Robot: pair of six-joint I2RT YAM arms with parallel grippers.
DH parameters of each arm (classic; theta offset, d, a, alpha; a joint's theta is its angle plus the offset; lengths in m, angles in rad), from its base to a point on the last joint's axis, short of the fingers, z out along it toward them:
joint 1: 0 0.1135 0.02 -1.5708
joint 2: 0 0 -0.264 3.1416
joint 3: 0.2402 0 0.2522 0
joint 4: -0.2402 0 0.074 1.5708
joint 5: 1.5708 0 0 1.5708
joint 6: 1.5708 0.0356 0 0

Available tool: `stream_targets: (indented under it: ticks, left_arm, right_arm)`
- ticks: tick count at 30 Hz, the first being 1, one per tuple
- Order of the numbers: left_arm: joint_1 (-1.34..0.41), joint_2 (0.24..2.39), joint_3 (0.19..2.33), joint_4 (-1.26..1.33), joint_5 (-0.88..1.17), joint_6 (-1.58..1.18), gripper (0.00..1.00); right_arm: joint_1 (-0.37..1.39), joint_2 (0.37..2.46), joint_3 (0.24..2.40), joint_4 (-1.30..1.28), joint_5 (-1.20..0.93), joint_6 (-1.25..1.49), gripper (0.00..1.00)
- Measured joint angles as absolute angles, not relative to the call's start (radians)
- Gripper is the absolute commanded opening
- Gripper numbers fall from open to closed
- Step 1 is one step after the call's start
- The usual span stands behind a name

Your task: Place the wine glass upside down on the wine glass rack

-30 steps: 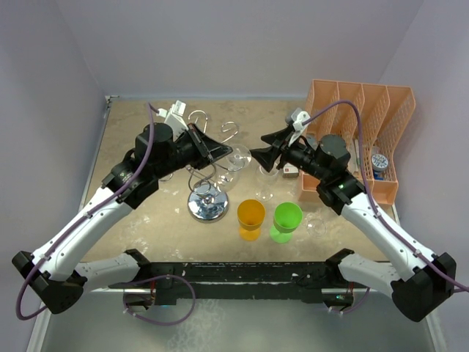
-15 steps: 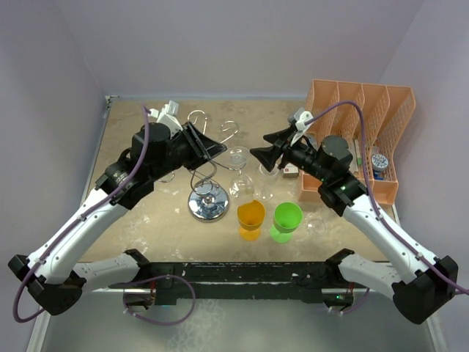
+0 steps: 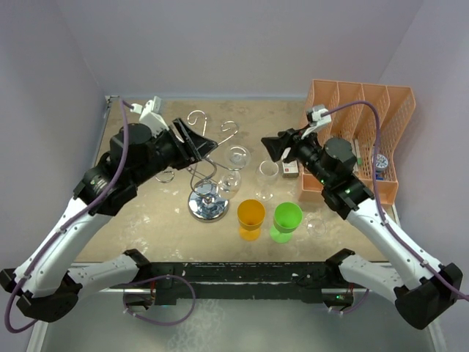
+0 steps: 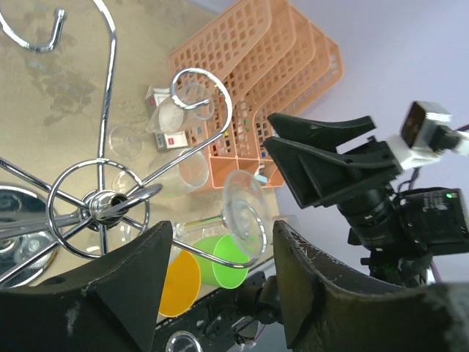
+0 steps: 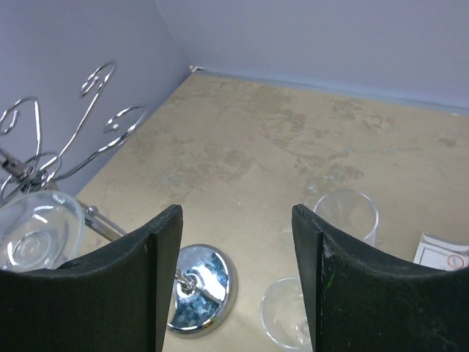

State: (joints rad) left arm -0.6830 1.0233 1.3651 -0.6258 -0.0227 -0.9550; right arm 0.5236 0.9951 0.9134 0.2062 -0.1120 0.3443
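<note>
Wine glass (image 5: pixel 35 229) cut by frame edge

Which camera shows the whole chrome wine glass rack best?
Top external: the wine glass rack shows whole, disc base to scroll arms. Left wrist shows mainly its hub and curls close up; right wrist catches the base and some arms at the left edge.

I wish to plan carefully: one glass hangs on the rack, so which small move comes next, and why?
Probably lower the right gripper toward the upright wine glass near it: its jaws stand open and empty, and the left gripper, also open, grips nothing; the hung glass rests on the wine glass rack.
</note>
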Motion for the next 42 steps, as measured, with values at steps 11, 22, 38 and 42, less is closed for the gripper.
stream_targets:
  ticks: [11, 22, 38, 42]
  left_arm:
    - [-0.683, 0.872, 1.431, -0.604, -0.172, -0.72, 0.57]
    - [-0.682, 0.648, 1.259, -0.51, -0.393, -0.517, 0.58]
    - [-0.682, 0.668, 1.223, -0.495, -0.379, -0.48, 0.58]
    - [-0.682, 0.666, 1.19, -0.453, -0.337, -0.487, 0.58]
  right_arm:
    - [0.523, 1.101, 1.078, -0.044, 0.155, 0.451, 0.56]
    - [0.524, 1.157, 1.172, -0.38, 0.173, 0.461, 0.55]
    - [0.525, 1.303, 1.142, -0.49, 0.12, 0.449, 0.35]
    - [0.531, 1.329, 1.142, -0.489, 0.117, 0.442, 0.3]
